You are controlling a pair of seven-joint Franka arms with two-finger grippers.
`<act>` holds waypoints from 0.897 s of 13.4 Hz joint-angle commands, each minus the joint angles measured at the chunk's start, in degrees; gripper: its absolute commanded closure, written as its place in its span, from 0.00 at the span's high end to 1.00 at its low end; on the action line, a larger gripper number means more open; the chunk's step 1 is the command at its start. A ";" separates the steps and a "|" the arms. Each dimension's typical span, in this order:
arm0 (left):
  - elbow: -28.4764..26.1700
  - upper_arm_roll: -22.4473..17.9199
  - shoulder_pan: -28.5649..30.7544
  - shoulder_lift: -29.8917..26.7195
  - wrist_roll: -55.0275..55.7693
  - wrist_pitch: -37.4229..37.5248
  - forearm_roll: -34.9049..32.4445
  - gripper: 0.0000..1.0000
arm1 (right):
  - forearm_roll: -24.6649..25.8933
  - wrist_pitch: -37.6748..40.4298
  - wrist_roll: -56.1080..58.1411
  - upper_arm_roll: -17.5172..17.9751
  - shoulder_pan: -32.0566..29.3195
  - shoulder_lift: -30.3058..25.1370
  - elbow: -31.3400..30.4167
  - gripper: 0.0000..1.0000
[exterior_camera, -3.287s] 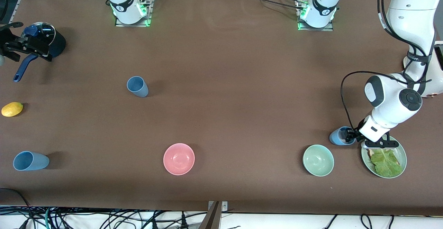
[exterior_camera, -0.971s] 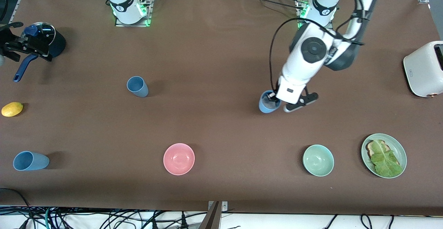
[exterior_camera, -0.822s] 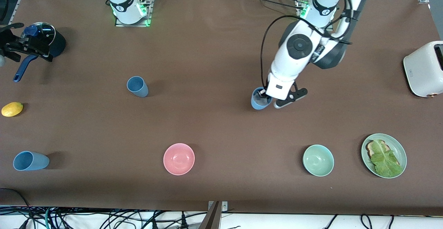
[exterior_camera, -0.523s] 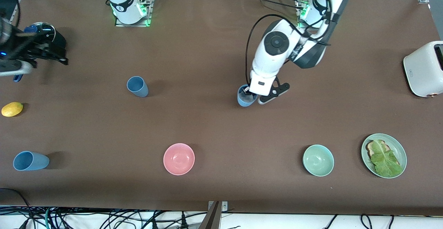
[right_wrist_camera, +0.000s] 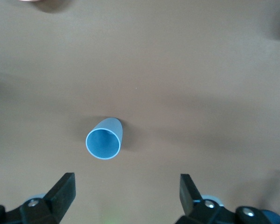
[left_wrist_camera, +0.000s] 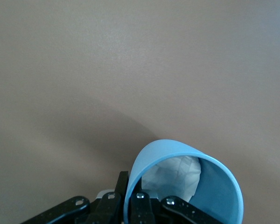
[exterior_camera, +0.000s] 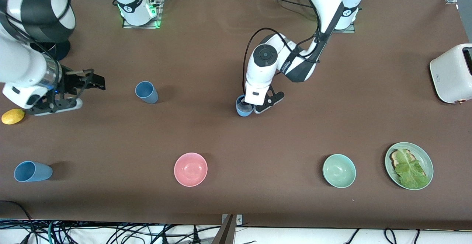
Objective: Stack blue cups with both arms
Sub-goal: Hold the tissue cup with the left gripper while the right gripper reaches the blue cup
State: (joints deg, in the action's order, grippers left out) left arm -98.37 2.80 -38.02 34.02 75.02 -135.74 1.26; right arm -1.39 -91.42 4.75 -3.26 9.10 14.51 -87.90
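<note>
Though gripped, cup rim (left_wrist_camera: 177, 151) between fingers (left_wrist_camera: 140, 207)

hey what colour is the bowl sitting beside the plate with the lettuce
Pale green. The bowl beside the plate shows best in the front view.

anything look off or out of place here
One oddity: the blue cup held in the shut left claw has something white and crumpled inside it, like paper. The other two cups stand upright on the table.
</note>
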 commanded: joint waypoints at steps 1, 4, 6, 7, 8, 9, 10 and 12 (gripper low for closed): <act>2.40 -0.87 -1.09 2.54 1.89 -0.93 -1.70 0.00 | -0.80 -1.04 -2.11 -0.07 1.53 1.75 0.28 0.86; 3.09 -0.87 -1.18 2.98 2.68 -1.20 -1.61 0.00 | -0.89 -3.85 -2.20 0.01 1.80 1.75 -2.88 0.64; 3.28 -0.87 -1.18 3.50 3.81 -1.20 -1.61 0.00 | -0.89 -10.40 -2.12 0.54 1.89 -0.17 -9.26 0.64; 3.36 -0.87 -1.18 3.51 3.91 -1.20 -1.61 0.05 | -0.89 -15.06 -2.20 1.24 1.80 -2.27 -14.62 0.64; 3.97 -0.78 -1.18 3.59 4.00 -1.20 -1.61 0.14 | -0.89 -18.32 -2.64 1.68 1.80 -3.07 -18.32 0.63; 4.24 -0.78 -1.18 3.59 4.26 -1.20 -1.52 0.23 | -0.89 -20.88 -2.91 2.29 1.80 -3.34 -21.23 0.63; 4.42 -0.78 -1.18 3.59 5.30 -1.20 -1.52 0.26 | -0.98 -23.34 -3.60 3.17 1.80 -3.78 -24.39 0.63; 4.77 -0.78 -1.18 3.51 5.93 -1.20 -1.61 0.33 | -0.89 -28.53 -5.36 4.31 1.80 -5.97 -31.07 0.60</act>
State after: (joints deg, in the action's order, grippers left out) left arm -95.84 2.76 -38.27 36.41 78.70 -137.20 1.09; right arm -1.65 -115.10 1.11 -0.13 10.94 13.69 -110.48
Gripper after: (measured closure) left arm 0.740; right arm 0.379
